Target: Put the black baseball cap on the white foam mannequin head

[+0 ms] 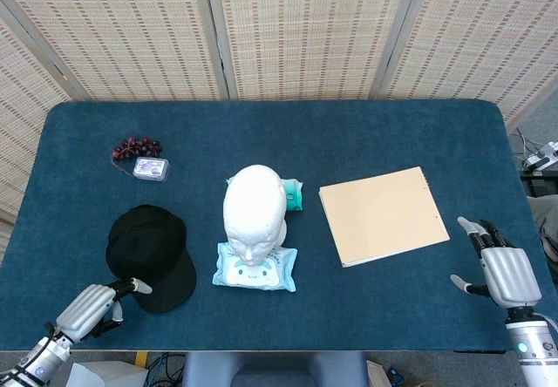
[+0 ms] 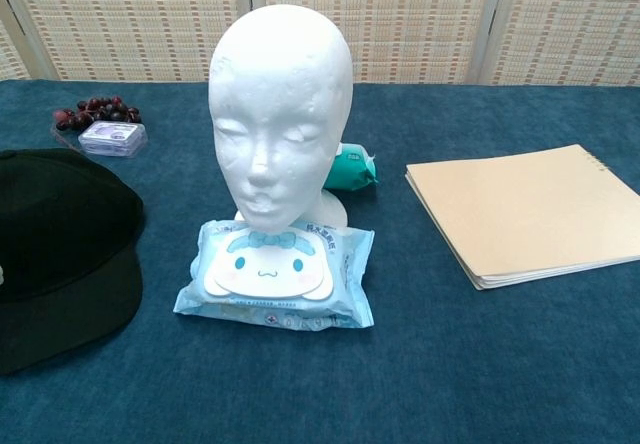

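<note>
The black cap [image 1: 150,257] lies flat on the counter [image 1: 261,134] toward its front left, brim pointing at the front edge, and nothing holds it, so the task stands at its first step: the reach for the cap. Just right of it, with a strip of bare cloth between, the white foam head [image 1: 254,207] stands upright near the middle of the counter, facing the front edge, its base behind a pack of wet wipes [image 1: 255,268] and a small teal packet [image 1: 293,194] at its back. The left hand [image 1: 94,307] hovers at the front left corner, fingers loosely curled with nothing in them, one fingertip lying at or over the brim's left side; contact cannot be judged from above. The next move likely calls for a firm hold on the brim or crown, a lift, and a carry rightward, high enough to clear the top of the head. The right hand [image 1: 500,269] waits near the front right corner, fingers spread and empty, well apart from everything. A tan folder [image 1: 383,214] lies right of the head, and grapes [image 1: 136,148] with a small clear box [image 1: 150,169] sit toward the back left. The path between cap and head looks open, though the wipes lie close under it.
</note>
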`<state>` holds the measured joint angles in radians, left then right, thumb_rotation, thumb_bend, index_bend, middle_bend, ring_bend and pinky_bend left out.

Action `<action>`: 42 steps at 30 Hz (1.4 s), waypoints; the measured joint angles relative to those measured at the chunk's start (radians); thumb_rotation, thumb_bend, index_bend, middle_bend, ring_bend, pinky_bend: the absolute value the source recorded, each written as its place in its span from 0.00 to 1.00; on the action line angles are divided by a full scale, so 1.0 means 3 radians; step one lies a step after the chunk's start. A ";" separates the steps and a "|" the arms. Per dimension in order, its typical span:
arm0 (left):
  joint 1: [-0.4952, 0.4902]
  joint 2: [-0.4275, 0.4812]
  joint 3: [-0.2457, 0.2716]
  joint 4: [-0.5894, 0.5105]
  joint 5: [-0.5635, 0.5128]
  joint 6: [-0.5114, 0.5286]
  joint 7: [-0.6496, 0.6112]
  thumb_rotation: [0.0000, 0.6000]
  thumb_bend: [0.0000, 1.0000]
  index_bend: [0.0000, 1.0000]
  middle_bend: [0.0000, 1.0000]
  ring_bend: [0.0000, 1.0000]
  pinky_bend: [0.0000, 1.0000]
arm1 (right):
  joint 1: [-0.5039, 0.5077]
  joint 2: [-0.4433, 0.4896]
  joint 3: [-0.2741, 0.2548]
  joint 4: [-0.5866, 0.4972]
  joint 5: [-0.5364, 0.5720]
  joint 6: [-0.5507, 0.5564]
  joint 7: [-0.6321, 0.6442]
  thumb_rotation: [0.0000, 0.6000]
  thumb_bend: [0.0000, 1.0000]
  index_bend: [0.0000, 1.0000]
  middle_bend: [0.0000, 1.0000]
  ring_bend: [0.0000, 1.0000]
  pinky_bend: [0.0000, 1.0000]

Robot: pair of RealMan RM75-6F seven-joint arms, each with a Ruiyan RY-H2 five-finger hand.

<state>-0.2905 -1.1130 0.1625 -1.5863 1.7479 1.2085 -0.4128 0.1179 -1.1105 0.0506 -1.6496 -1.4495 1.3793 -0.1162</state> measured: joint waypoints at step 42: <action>-0.0021 -0.0278 -0.0343 0.0452 -0.0858 -0.0142 0.0144 1.00 0.99 0.26 0.18 0.22 0.38 | 0.0007 0.0002 -0.0007 -0.0004 0.0008 -0.0003 -0.0004 1.00 0.00 0.06 0.21 0.11 0.38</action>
<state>-0.2969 -1.1965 0.0597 -1.4508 1.4905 1.1658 -0.3696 0.1198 -1.1098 0.0484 -1.6507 -1.4470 1.3784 -0.1173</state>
